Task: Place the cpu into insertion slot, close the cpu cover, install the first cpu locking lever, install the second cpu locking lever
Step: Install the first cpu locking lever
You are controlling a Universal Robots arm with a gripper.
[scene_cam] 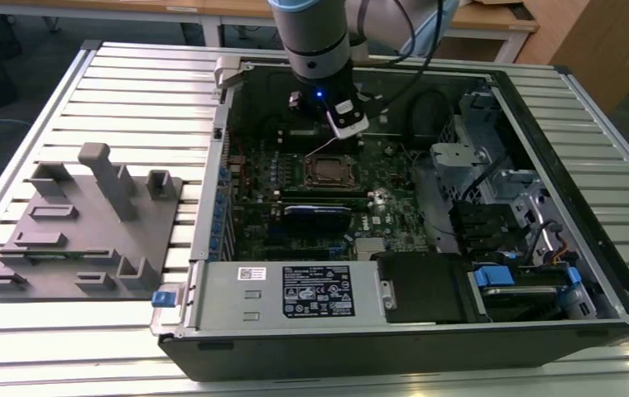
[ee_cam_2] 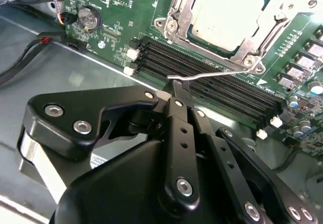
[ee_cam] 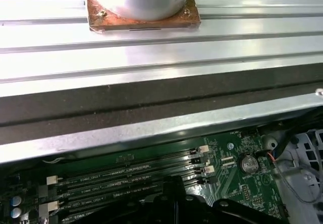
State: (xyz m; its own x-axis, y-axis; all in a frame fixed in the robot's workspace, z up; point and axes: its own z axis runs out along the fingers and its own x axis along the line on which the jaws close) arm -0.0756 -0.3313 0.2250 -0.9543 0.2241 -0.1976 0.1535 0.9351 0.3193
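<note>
Slatted bench [scene_cam: 127, 91] carries the open case; cpu [ee_cam_2: 227, 19] sits in the insertion slot [scene_cam: 327, 171], cpu cover [ee_cam_2: 262, 37] down. My pincer [ee_cam_2: 174, 90], together, touches the locking lever [ee_cam_2: 202, 75] beside the slot; I'd press slowly, sideways under its hook

The arm [scene_cam: 317, 37] is a silver-grey tube with a pale blue band and a black lower section showing a small blue light; black cables trail beside it. A small white block [scene_cam: 348, 124] sits at its tip. Behind the fingers [ee_cam_2: 174, 90], the gripper [ee_cam_2: 174, 89] is matte black: flat linkage bars pinned with silver socket screws and a rounded body.
</note>
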